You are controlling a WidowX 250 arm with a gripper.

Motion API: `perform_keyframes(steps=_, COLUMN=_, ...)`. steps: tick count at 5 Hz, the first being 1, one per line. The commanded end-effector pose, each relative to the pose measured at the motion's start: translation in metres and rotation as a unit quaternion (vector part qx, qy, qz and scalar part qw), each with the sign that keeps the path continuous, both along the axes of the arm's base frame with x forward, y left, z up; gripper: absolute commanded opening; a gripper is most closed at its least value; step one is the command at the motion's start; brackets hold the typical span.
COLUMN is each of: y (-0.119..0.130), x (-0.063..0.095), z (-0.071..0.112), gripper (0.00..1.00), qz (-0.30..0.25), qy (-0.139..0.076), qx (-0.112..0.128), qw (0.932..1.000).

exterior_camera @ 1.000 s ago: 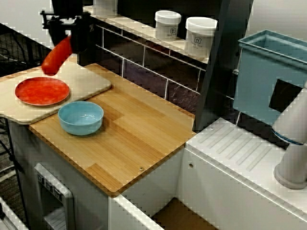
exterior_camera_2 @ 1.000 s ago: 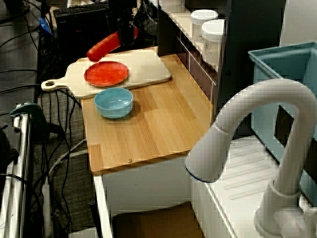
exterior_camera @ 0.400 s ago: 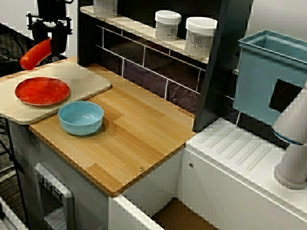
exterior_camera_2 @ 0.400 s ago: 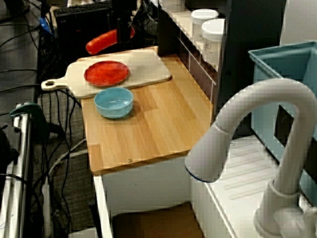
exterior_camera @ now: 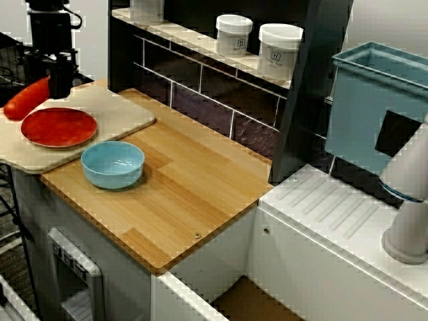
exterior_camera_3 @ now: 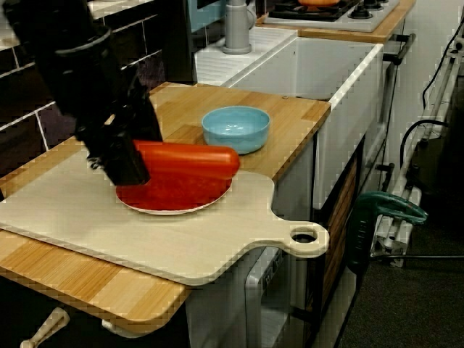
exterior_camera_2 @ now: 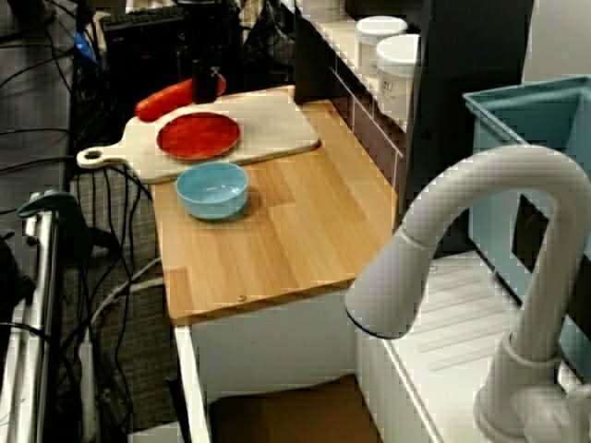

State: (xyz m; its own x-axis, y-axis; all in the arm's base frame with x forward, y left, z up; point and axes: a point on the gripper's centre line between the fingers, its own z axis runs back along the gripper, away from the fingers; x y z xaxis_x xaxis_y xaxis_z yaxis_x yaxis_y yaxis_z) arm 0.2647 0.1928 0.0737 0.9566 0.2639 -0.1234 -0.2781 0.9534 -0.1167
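Side view: smooth red cylinder (exterior_camera_3: 192, 161) in hand (exterior_camera_3: 133, 162), beside round plate (exterior_camera_3: 174, 197)

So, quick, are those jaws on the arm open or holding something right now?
Gripper: jaws shut on the long red thing, beside the red plate.

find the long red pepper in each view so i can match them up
High front view: the long red pepper lies at the far left edge, just beyond the red plate, held in the gripper.
High side view: the pepper is at upper left, beyond the plate.
Low side view: the pepper is near the centre, overlapping the plate.
Shared landmark: the blue bowl, next to the plate in all three.
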Motion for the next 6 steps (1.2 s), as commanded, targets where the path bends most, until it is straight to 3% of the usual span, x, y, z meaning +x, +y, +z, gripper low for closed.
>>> perform_keyframes(steps=1, y=-0.027, x=-0.003, z=0.018, gripper=0.00, qz=0.023, qy=-0.102, qx=0.037, qw=0.9938)
perform_keyframes(steps=4, y=-0.027, x=0.011, z=0.003, gripper=0.00, qz=0.038, qy=-0.095, qx=0.048, qw=0.9935)
perform_keyframes(steps=5, y=-0.024, x=0.012, z=0.000, gripper=1.00, qz=0.036, qy=-0.084, qx=0.049, qw=0.9946)
perform_keyframes(steps=6, y=-0.023, x=0.009, z=-0.001, gripper=1.00, qz=0.029, qy=-0.080, qx=0.050, qw=0.9952)
